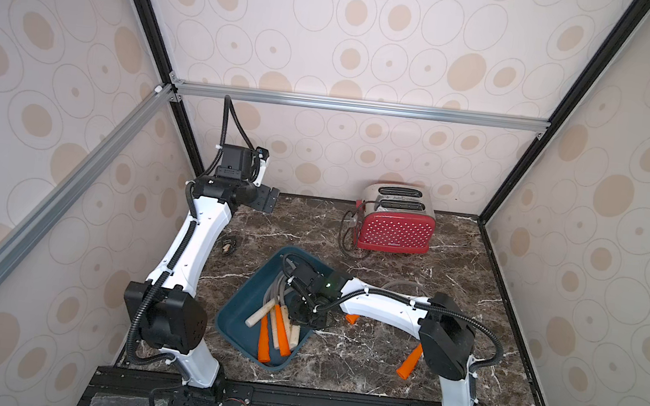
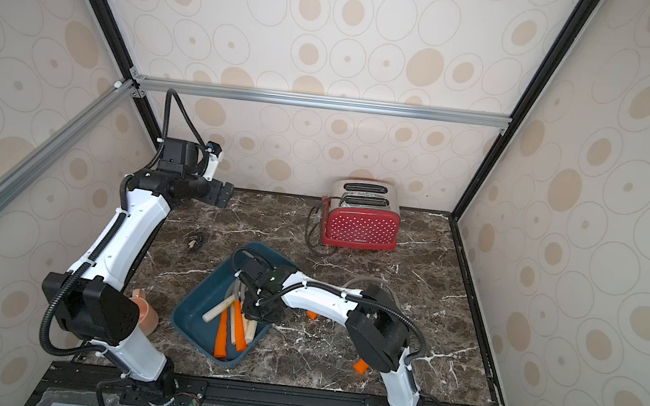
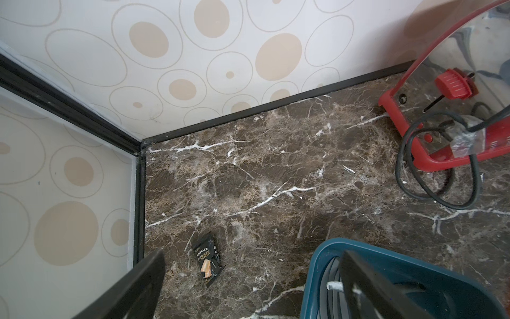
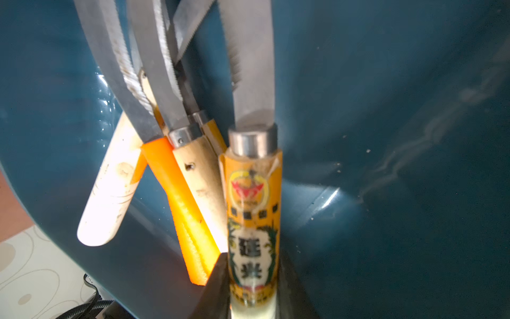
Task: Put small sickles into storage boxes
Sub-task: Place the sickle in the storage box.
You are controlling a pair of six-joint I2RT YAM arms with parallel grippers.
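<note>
While the right hand stands closed on the paper-labelled wooden handle of a small sickle, that sickle sits low inside the dark teal storage tray. Whether it touches the tray floor cannot be told. Beside it lie the stowed sickles, wood and orange handles bunched, serrated blades fanned toward the tray's far end. Tray: toward the front edge of the counter, nearer its left edge than its right. One orange-handled sickle lies on the counter toward the front right corner, partly under the right arm. Left hand: wide, empty, raised over the far left corner. Judged handling: light, rigid, blade sharp and apt to hook its neighbours; glossy label possibly slick; best held mid-handle, below the steel ferrule
</note>
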